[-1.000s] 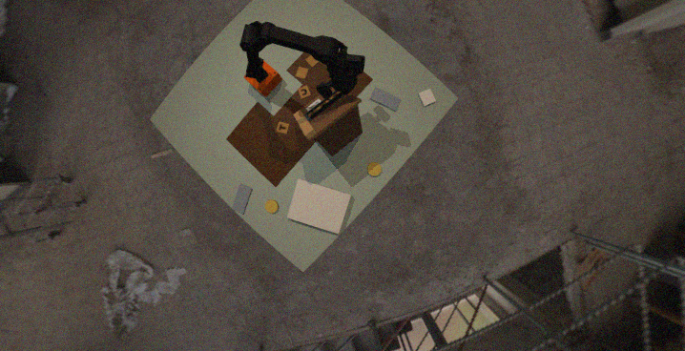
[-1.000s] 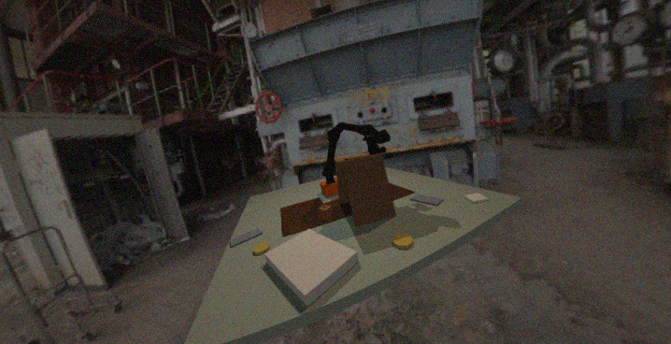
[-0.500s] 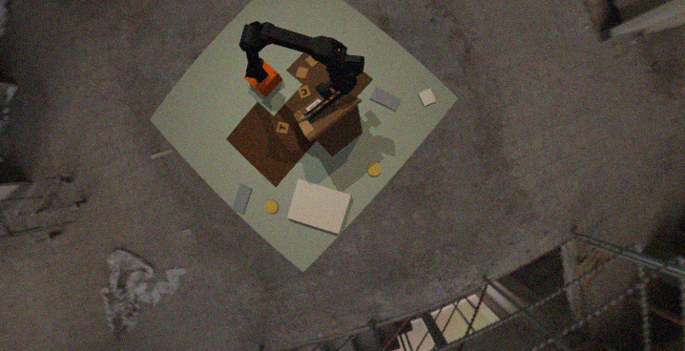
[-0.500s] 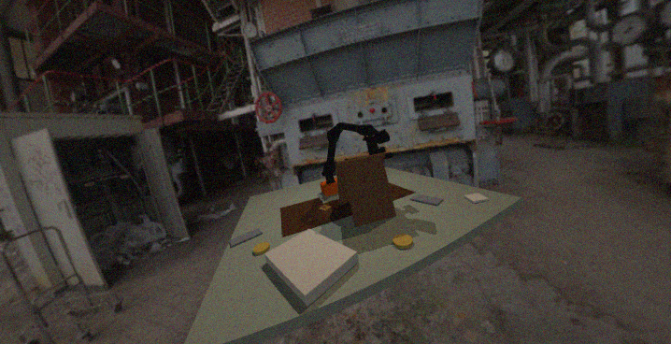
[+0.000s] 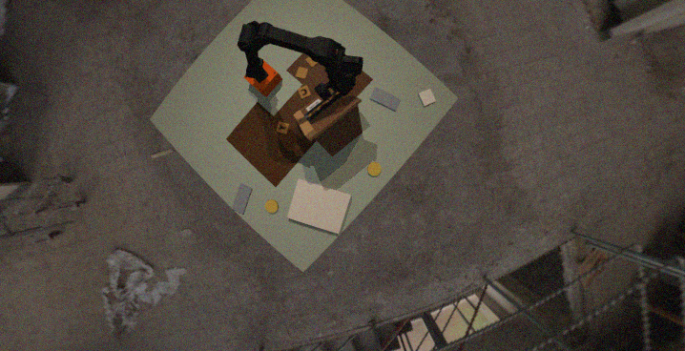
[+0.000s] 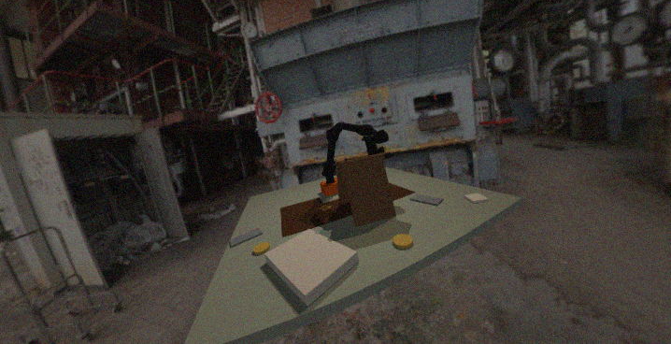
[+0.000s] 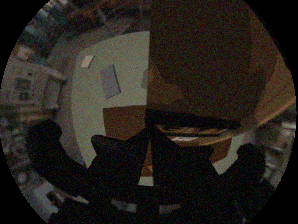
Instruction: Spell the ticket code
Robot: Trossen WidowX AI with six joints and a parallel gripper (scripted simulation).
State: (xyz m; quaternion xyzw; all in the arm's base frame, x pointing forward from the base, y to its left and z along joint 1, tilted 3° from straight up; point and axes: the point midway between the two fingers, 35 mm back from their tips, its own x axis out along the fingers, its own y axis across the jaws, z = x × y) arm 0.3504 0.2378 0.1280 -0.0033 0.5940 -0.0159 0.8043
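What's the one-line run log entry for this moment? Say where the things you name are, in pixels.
black gripper [image 5: 323,91] [image 7: 150,127]: shut, nothing held | position: beside upright brown wooden board [image 5: 335,119] [image 6: 365,189] [image 7: 200,60] | square tan letter tile [image 5: 282,127]: lying off rail | code: unreadable

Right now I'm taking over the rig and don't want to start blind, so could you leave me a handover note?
Gripper: shut, nothing visible between its fingers, close by the upright board.
Tiles: four loose ones in the top view, at and, the last partly under the arm.
White strip, probably the ticket: beside the board; code unreadable.
Done: cannot tell which letters, if any, are home in the rail.
Left: read the code and check the rail; then probably slide in whatever is missing, in order, and let go.
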